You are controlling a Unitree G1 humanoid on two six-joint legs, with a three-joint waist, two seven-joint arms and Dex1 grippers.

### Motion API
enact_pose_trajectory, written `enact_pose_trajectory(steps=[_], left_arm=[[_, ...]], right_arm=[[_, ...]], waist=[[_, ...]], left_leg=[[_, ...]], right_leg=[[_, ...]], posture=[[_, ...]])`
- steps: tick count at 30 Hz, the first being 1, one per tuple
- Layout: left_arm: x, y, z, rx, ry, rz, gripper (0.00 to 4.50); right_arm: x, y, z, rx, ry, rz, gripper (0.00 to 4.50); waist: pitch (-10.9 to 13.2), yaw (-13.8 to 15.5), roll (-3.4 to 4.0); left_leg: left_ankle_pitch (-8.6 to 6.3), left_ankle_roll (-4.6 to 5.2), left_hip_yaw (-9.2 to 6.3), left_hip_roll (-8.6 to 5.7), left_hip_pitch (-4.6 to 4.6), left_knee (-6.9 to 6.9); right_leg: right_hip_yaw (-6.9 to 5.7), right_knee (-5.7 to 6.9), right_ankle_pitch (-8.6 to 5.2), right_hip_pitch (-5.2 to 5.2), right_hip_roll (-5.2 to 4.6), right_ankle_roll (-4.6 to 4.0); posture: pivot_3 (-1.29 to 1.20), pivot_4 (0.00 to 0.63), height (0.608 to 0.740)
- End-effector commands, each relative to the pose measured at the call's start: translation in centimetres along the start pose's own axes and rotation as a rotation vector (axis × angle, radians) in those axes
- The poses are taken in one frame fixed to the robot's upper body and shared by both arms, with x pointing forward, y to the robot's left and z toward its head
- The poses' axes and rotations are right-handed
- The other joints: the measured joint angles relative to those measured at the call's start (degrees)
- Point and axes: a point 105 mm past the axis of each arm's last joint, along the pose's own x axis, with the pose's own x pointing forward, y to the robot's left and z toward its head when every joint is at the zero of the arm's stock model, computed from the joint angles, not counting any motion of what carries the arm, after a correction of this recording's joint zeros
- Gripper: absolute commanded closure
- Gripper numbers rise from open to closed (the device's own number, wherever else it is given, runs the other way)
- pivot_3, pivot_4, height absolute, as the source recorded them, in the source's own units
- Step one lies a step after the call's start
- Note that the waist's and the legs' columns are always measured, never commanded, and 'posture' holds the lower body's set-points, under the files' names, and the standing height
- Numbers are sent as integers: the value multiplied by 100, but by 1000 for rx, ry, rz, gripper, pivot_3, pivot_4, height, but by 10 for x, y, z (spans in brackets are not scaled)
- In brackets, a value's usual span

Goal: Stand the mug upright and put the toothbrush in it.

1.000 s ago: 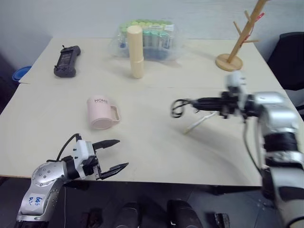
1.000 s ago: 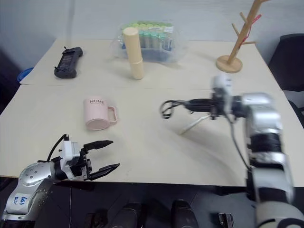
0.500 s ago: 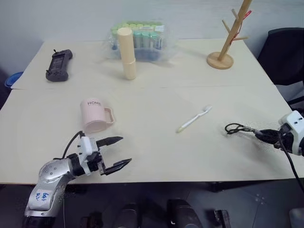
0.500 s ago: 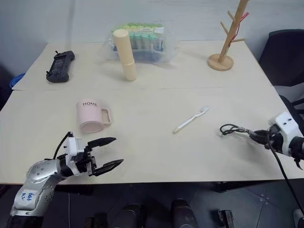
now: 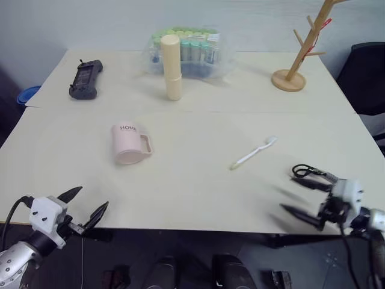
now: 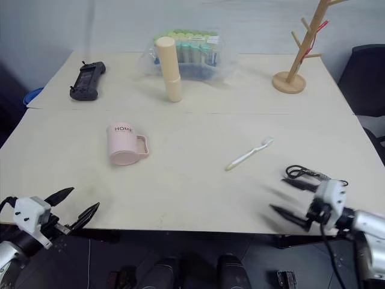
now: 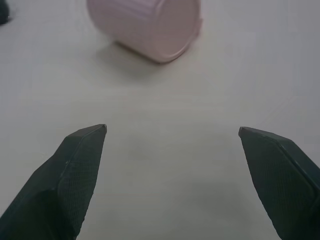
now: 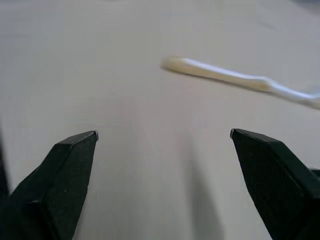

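Two grippers hang at the worktop's (image 5: 198, 198) near edge – left gripper (image 5: 84, 206) and right gripper (image 5: 301, 194), fingers wide, holding nothing. A second ago the right was shut on a black cord; now it has let go and drawn back. Mid-worktop, the mug (image 5: 128, 144) lies tipped (handle rightward), toothbrush well right – neither step done.

Broad bare stretch of pale beige tabletop (image 5: 198, 186) between small pink mug (image 5: 128, 144) and slim white toothbrush (image 5: 252, 153). Far edge crowded: tall cream cylinder (image 5: 172, 66), clear bottle pack (image 5: 198, 51), wooden peg stand (image 5: 298, 54), black handheld controller (image 5: 85, 78).
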Motion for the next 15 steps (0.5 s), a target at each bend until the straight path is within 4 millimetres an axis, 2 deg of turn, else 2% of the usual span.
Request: enact_pose_trajectory(steps=[1, 3, 5, 6, 9, 10, 12, 15], left_arm=[[24, -19, 31, -40, -46, 2, 0], [41, -30, 47, -126, -74, -7, 0], [63, -52, 74, -176, -142, -98, 0], [69, -58, 82, -187, -154, -119, 0], [105, -72, 101, -194, -121, -125, 0], [113, -73, 103, -183, -96, -106, 0], [138, -62, 104, -188, -23, 45, 0], [164, -64, 113, -193, 33, 123, 0]], right_arm=[[12, -8, 11, -75, -57, -14, 39], [18, -10, 11, -77, -61, -9, 39], [24, -13, 12, -79, -65, 2, 39], [26, -14, 13, -80, -67, 5, 39], [35, -17, 17, -75, -82, 21, 39], [38, -17, 19, -74, -85, 23, 39], [44, -17, 23, -63, -101, 33, 39], [50, -13, 27, -53, -112, 57, 39]], waist=[[0, 9, 1], [0, 50, 1], [-1, 90, 0], [-2, 102, -1], [-3, 120, 0], [-2, 116, -1], [-4, 103, -1], [0, 113, -7]], left_leg=[[0, 0, -1, -5, 1, 1], [3, 0, -5, -10, 1, 5], [13, -22, -9, -9, 0, 7], [14, -26, -9, -8, -5, 7], [18, -32, -7, -8, -10, 11], [19, -32, -7, -9, -13, 22], [19, -31, -5, -9, -15, 34], [19, -31, -2, -9, -16, 45]], right_leg=[[1, 0, 3, 1, -5, 2], [1, 0, 7, 4, -6, 5], [-3, 3, 7, 1, -2, 5], [-4, 6, 7, -4, 1, 5], [-6, 10, 7, -10, 7, 5], [-8, 17, 6, -10, 8, 5], [-4, 39, 6, -9, 13, 6], [-4, 49, 6, -11, 18, 6]], posture=[[0, 150, 740], [0, 150, 740], [0, 150, 740], [0, 150, 740], [0, 150, 740], [0, 150, 740], [0, 150, 740], [0, 150, 740]])
